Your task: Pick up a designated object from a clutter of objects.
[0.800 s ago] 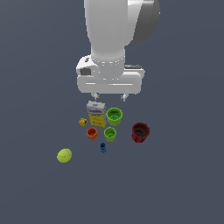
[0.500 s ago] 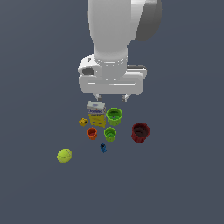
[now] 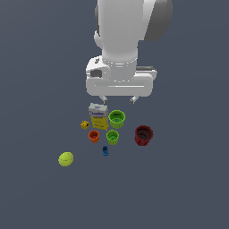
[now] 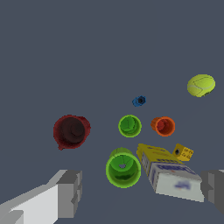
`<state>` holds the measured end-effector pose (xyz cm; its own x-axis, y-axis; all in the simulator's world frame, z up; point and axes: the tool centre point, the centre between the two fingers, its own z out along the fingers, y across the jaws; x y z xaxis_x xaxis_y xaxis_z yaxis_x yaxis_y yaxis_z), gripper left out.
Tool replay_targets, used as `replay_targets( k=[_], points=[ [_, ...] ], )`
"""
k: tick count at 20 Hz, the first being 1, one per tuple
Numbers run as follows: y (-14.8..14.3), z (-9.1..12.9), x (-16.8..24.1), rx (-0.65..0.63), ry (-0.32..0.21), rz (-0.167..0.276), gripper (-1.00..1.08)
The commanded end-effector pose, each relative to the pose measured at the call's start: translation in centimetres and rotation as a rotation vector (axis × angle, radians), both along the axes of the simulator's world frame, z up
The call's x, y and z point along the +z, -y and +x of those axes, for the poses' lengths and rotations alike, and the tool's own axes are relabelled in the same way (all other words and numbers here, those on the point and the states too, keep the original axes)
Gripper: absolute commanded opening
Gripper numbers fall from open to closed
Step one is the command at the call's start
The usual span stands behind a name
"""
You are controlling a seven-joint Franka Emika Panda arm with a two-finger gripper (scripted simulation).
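Two green cups sit in the cluster, and the one wanted is the small lime-green cup, standing on the desk between the orange cup on the exterior view's left and the dark red cup on its right, with the larger green cup just beyond it on the far side and the tiny blue item just on its near side. The gripper hangs high above the group, roughly over the yellow-and-white box and the larger cup, its fingers spread wide with nothing between them. To do the approach well, I judge the hand should shift toward the near side until it is centred over the small cup, then descend straight down, since the larger cup and the box lie almost under the fingers now and a drop from here would meet the wrong thing. The gaps to the orange cup and the larger green cup look narrow, so the fingers are best placed where the room is widest, perhaps pinching one wall across the thick rim. The small cup stands upright, mouth open to the sky; its axis runs vertically, and being round it offers no preferred side. The yellow die-like piece and the yellow-green ball lie clear of the path.
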<state>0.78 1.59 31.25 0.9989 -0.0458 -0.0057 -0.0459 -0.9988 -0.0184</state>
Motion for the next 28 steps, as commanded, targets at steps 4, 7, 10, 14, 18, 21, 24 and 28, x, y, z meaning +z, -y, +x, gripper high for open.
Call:
replay_targets(
  k=[4,7,10,14,18,21,24,28],
  points=[
    [0.0,0.1,-0.5,-0.035,-0.001,0.001,1.00],
    [0.0,0.2,-1.0,-0.071,-0.002,0.003,1.00],
    [0.0,0.4,-1.7,-0.119,-0.003,0.004,1.00],
    [0.1,0.6,-2.9,-0.200,-0.005,0.006,1.00],
    [0.2,0.9,-4.4,-0.303,-0.008,0.008,1.00],
    [0.2,1.1,-5.5,-0.385,-0.010,0.010,1.00],
    [0.3,1.2,-6.7,-0.467,-0.012,0.010,1.00],
    [0.4,1.4,-8.3,-0.577,-0.015,0.010,1.00]
  ],
)
